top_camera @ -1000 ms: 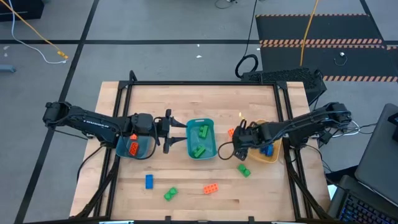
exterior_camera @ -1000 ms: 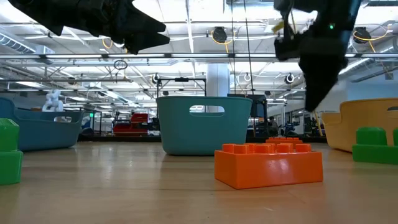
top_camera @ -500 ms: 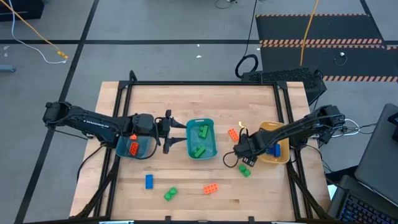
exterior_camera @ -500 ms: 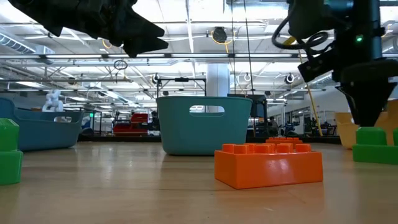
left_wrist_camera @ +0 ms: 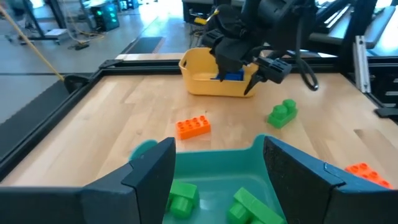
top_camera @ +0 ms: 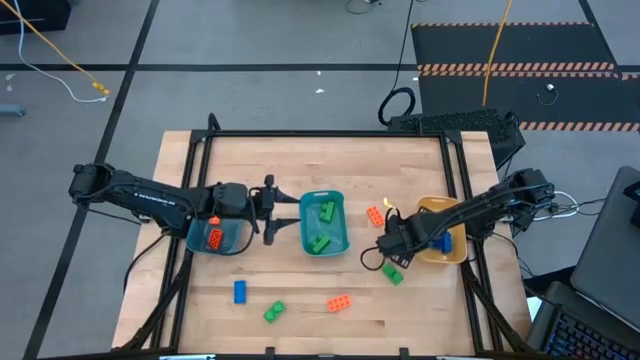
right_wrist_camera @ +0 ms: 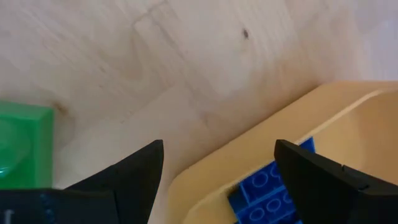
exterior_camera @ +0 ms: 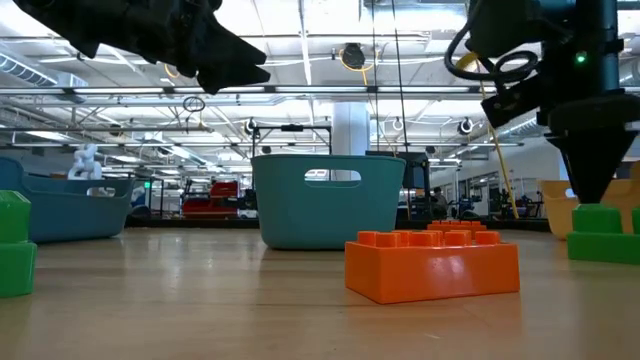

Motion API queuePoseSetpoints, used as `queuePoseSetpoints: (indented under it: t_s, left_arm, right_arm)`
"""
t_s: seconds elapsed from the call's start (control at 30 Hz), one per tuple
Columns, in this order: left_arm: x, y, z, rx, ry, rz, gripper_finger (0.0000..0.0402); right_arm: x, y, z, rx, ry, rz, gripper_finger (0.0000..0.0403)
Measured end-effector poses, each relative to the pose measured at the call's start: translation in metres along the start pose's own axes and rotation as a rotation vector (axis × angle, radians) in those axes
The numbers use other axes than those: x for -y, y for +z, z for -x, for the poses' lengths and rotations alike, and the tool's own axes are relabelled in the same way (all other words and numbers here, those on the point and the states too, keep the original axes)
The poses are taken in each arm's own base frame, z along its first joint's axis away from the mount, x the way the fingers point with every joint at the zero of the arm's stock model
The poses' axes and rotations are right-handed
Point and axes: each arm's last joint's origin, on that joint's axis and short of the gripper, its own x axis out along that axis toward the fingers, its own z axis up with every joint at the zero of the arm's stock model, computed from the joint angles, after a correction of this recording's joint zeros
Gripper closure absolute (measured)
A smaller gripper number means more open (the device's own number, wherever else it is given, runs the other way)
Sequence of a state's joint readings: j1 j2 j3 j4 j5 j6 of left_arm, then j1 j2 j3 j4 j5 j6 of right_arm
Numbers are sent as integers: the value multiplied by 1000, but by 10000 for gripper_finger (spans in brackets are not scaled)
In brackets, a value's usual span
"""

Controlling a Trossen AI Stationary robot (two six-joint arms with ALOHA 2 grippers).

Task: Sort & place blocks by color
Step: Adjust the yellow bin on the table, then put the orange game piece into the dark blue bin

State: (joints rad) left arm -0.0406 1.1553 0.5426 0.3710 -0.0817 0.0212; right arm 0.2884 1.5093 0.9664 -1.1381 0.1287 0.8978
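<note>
On the worktop [top_camera: 300, 160], the left bin [top_camera: 212, 238] holds two orange blocks [top_camera: 214, 239]. The left claw [top_camera: 277, 214] waits wide and empty between that bin and the middle bin [top_camera: 324, 224], which holds two green blocks [top_camera: 319, 243]. Loose lie one blue block [top_camera: 240, 291], two green [top_camera: 274, 312] and two orange [top_camera: 339, 303]. The right claw [top_camera: 392, 250], wide and empty, hangs beside the bowl [top_camera: 440, 256], which holds two blue blocks [top_camera: 434, 241].

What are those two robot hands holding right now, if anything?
Nothing. The right gripper hangs open just above a green block beside the yellow bowl, nothing between its fingers. The left gripper hangs open and empty by the middle bin.
</note>
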Motion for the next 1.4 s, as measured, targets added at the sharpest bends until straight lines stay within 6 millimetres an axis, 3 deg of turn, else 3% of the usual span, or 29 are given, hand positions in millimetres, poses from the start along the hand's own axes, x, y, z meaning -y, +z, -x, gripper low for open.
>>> queuePoseSetpoints:
  t_s: [0.23, 0.4, 0.57, 0.73, 0.97, 1.4]
  left_arm:
    - [-3, 3, 3, 12, 80, 2, 158]
    - [-3, 5, 9, 14, 80, 2, 158]
    - [-4, 8, 15, 9, 80, 2, 158]
    - [-5, 9, 23, -10, 80, -1, 158]
    - [-5, 10, 29, -19, 80, -24, 158]
    - [-6, 10, 28, -19, 118, -19, 158]
  right_arm:
    - [1, 12, 27, 161, -87, -37, 104]
    - [-1, 29, 35, 286, -28, -60, 104]
    - [-6, 49, 26, 402, 88, -58, 104]
    - [5, 64, 15, 430, 123, -145, 105]
    - [20, 69, -3, 351, 136, -250, 105]
    - [21, 66, -23, 368, 151, -265, 106]
